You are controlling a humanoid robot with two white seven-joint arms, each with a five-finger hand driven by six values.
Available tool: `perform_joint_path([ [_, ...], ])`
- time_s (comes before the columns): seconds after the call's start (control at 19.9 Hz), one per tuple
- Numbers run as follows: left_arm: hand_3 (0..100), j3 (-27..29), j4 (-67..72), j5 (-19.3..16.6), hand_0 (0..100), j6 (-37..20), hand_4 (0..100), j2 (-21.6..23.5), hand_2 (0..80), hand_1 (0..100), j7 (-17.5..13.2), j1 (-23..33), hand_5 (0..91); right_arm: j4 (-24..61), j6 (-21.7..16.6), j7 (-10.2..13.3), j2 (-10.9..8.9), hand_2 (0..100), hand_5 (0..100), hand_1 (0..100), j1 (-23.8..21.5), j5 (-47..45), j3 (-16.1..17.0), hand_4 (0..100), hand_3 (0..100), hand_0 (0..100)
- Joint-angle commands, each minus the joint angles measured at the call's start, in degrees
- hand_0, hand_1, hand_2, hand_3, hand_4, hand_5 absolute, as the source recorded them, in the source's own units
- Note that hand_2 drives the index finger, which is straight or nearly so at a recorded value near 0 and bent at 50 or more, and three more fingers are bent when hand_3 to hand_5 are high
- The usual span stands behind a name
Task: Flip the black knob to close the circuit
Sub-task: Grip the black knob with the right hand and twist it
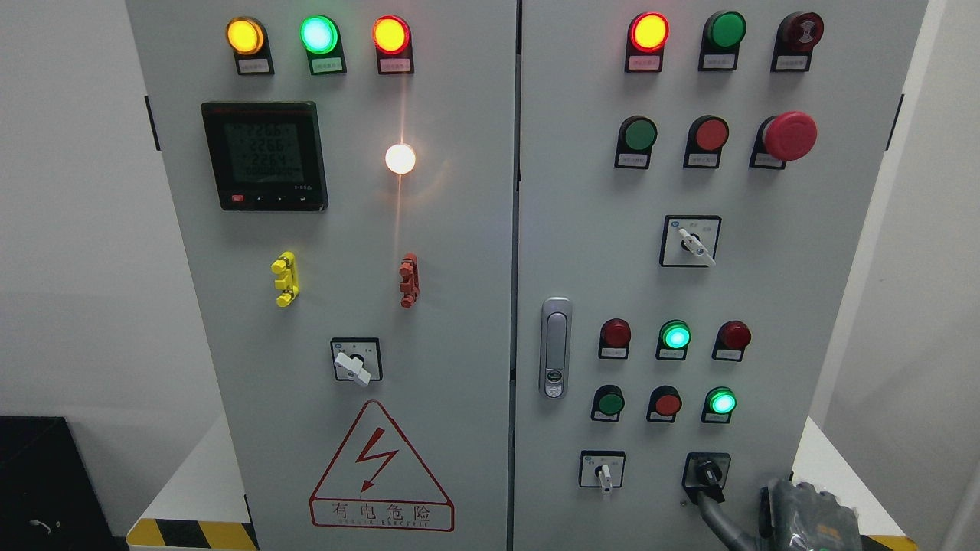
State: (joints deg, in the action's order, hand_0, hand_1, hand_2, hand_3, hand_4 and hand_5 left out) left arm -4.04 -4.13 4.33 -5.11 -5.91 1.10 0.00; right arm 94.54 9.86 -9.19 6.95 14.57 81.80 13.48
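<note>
The black knob (708, 473) sits at the lower right of the grey cabinet's right door (827, 291), on a black square base. Its handle points roughly downward. My right hand (796, 516) comes in at the bottom right corner, mostly cut off by the picture's edge. One dark finger (716, 514) stretches up and to the left, and its tip touches the lower end of the knob. Nothing is clasped in the hand. My left hand is out of the picture.
A white selector switch (603, 472) sits left of the black knob, with lit green lamps (721, 401) above. A door latch (555, 348) is by the seam. Another white switch (354, 365) and a hazard sign (380, 474) are on the left door.
</note>
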Motion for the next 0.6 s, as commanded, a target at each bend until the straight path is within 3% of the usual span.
perform_joint_path([
  [0.0,0,0.00,0.00,-0.02,12,0.01,0,-0.07,0.0,56,0.04,0.35,0.0,0.21,0.15,0.05,0.00,91,99,0,0.37,-0.33,0.94,98,100,0],
  [0.55,0,0.00,0.00,-0.02,12,0.01,0,0.02,0.0,56,0.04,0.35,0.0,1.00,0.16,-0.04,0.00,91,99,0,0.72,-0.77,1.11,98,100,0],
])
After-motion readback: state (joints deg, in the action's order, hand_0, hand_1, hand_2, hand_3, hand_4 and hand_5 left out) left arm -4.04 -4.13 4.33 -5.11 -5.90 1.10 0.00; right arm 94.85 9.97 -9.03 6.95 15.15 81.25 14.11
